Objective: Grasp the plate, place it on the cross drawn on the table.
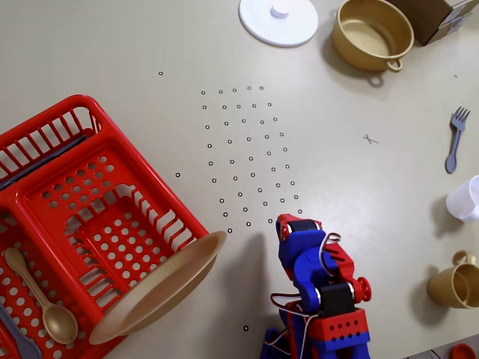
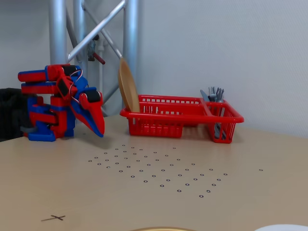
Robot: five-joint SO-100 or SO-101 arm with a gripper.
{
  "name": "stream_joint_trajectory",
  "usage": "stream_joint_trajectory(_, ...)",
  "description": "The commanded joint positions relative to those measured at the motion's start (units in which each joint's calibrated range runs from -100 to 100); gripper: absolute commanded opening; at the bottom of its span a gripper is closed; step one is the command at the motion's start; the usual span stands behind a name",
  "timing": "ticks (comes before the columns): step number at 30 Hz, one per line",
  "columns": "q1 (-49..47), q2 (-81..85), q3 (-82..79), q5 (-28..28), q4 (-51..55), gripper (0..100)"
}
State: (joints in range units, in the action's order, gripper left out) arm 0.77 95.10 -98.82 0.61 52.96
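A tan plate (image 1: 161, 288) stands on edge at the right end of the red dish rack (image 1: 90, 194); in the fixed view the plate (image 2: 128, 89) leans upright at the rack's (image 2: 180, 115) left end. My red and blue gripper (image 1: 288, 226) is to the right of the plate, apart from it, folded low over the table with its jaws together and empty. In the fixed view the gripper (image 2: 99, 131) points down, left of the plate. The small drawn cross (image 1: 370, 139) is on the table at the right; it also shows in the fixed view (image 2: 57, 218).
A white lid (image 1: 278, 19), a tan pot (image 1: 372, 34) and a cardboard box (image 1: 434, 15) stand at the far edge. A grey fork (image 1: 455, 138), a white cup (image 1: 465, 198) and a tan mug (image 1: 455, 284) line the right side. A spoon (image 1: 41, 299) lies in the rack.
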Motion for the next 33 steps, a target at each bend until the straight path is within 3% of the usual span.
stream_joint_trajectory(1,-0.27,0.68,-0.99,-0.39,-1.33,0)
stream_joint_trajectory(15,0.37,0.68,-1.08,0.24,-1.25,0)
stream_joint_trajectory(22,-3.72,0.68,-0.45,-2.69,-1.25,12)
stream_joint_trajectory(28,-4.08,-5.33,11.52,-5.96,-2.30,18)
stream_joint_trajectory(33,-3.65,-14.20,28.20,-7.08,2.93,21)
